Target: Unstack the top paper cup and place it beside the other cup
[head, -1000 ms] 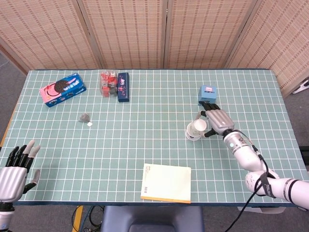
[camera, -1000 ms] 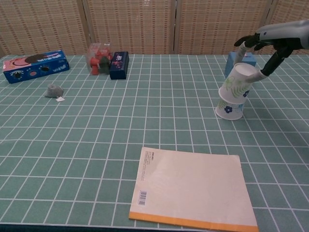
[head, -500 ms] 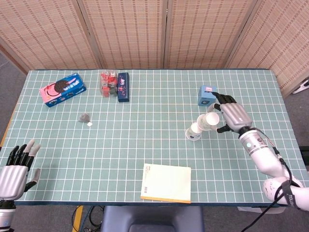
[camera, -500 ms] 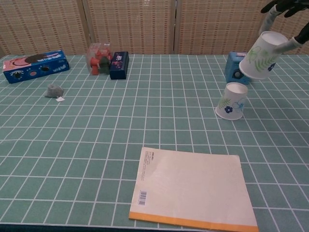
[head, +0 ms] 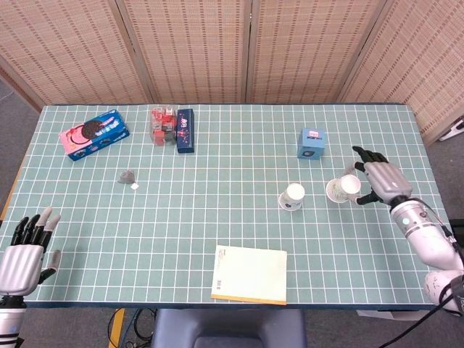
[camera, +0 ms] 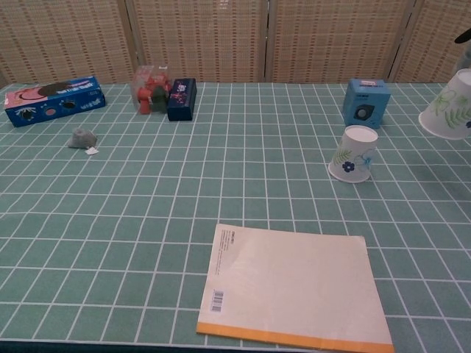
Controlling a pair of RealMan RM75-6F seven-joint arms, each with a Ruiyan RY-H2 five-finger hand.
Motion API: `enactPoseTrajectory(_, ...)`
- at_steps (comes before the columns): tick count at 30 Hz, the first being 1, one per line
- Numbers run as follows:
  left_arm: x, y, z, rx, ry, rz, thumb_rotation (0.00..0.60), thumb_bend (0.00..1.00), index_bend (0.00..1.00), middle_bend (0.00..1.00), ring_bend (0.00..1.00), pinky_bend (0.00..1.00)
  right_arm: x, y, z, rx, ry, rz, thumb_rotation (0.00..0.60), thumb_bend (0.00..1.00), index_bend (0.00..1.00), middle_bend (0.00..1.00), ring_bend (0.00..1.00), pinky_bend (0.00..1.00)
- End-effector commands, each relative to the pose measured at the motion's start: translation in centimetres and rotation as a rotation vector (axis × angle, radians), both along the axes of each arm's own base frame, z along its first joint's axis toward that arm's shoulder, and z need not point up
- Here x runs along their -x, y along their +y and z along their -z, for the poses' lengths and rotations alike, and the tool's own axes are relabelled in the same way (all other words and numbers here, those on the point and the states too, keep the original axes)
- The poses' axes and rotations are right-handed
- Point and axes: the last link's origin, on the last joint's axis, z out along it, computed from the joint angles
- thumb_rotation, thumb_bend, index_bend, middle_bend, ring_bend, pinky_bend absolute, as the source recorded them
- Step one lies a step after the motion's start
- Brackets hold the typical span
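One paper cup (head: 291,196) (camera: 354,153) stands upside down on the green mat, printed with blue flowers. My right hand (head: 380,182) holds the second paper cup (head: 342,189) (camera: 448,108) to the right of the first, tilted and lifted off the table. In the chest view only the held cup's body shows at the right edge; the hand is almost cut off. My left hand (head: 25,250) hovers open at the near left corner, far from both cups, holding nothing.
A blue box (head: 311,143) (camera: 366,102) sits behind the cups. A notepad (head: 250,274) (camera: 294,287) lies at the front centre. A cookie box (head: 94,133), a dark blue box (head: 185,130), a red-white pack (head: 162,123) and a small grey scrap (head: 128,176) lie at the back left.
My right hand lifted the top cup off the stack and carried it to the right, away from the lower cup. The lower cup stays where it was. The left hand barely moved.
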Motion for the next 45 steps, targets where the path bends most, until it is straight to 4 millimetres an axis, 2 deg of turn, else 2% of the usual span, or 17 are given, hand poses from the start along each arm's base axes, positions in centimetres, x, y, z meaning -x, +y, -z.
enactPoseTrajectory(1,0.0,0.0,-0.1,-0.003,-0.003,-0.001,0.6,0.49,0.0,0.0,0.0,0.0,1.5,-0.3,1.0,-0.023,-0.012,0.03,0.6,0.28,0.41,0.0,0.0,0.0)
enactPoseTrajectory(14,0.2,0.1,-0.3,0.001,-0.015,-0.005,0.6,0.5,0.0,0.0,0.0,0.0,3.5,-2.5,5.4,-0.096,-0.042,0.062,0.6,0.28,0.41,0.0,0.0,0.0)
enactPoseTrajectory(39,0.1,-0.1,-0.5,0.005,-0.022,0.003,0.6,0.5,0.0,0.0,0.0,0.0,3.4,-4.3,7.9,-0.135,-0.031,0.063,0.6,0.27,0.41,0.0,0.0,0.0)
enactPoseTrajectory(41,0.0,-0.1,-0.5,0.004,-0.022,0.006,0.6,0.5,0.0,0.0,0.0,0.0,3.3,-4.3,7.8,-0.14,-0.036,0.066,0.6,0.26,0.36,0.0,0.0,0.0)
enactPoseTrajectory(45,0.0,-0.1,-0.4,0.006,-0.02,0.008,0.6,0.5,0.0,0.0,0.0,0.0,2.7,-4.1,7.2,-0.156,-0.039,0.06,0.6,0.25,0.17,0.0,0.0,0.0)
